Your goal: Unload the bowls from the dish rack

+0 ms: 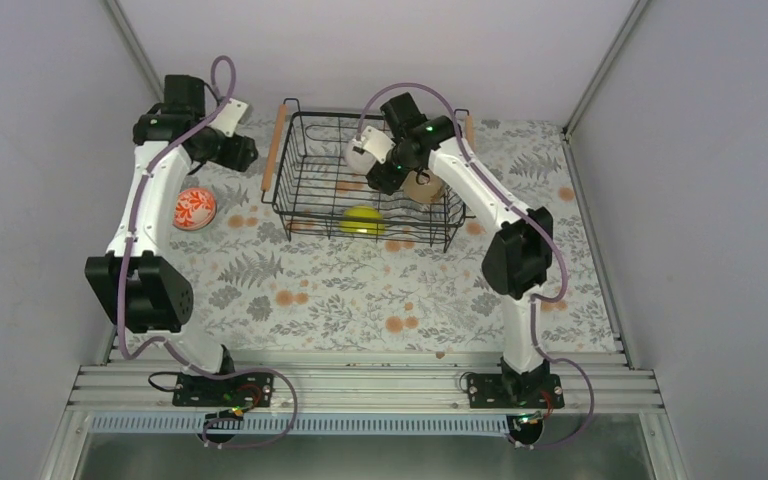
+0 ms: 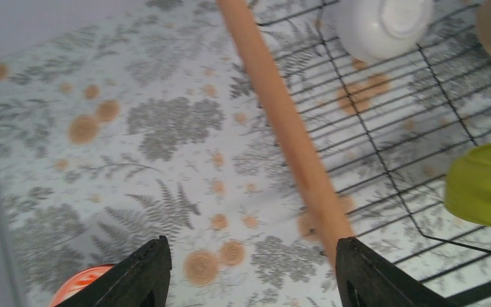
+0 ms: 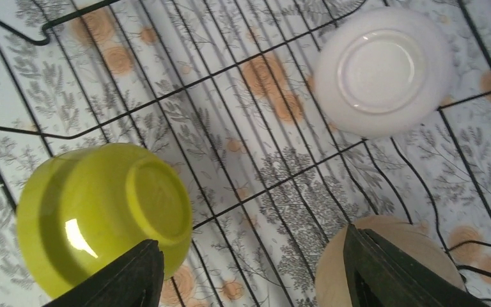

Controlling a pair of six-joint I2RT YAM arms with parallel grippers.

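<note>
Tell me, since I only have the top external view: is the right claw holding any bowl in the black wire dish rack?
Observer: No. The right wrist view shows the right claw open with nothing in it, above the floor of the black wire dish rack.
Operator: Which way up is the white bowl?
Observer: The small round white bowl lies upside down, with its foot ring facing the camera.
Operator: And the left claw?
Observer: The left wrist view shows the left claw open and empty, with the rack's light wooden rod handle in view below it.
</note>
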